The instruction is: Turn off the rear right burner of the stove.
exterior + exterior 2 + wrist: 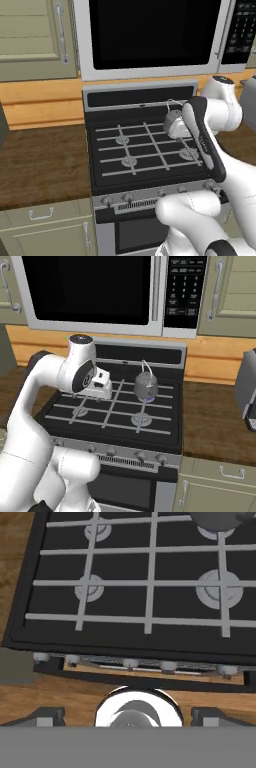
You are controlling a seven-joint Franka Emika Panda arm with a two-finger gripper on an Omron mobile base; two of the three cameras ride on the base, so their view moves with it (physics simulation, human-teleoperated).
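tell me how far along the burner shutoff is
Nothing looks done: a blue glow shows under the kettle on the rear right burner. In hand: the gripper hangs over the stove with jaws open, its camera looking down on the knobs. Left: reach the right knob, grip it and turn it off.

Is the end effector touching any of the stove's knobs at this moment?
Apart. In the hand view the open end effector hangs above the stove, with the knob row clearly ahead of its fingertips and nothing between them.
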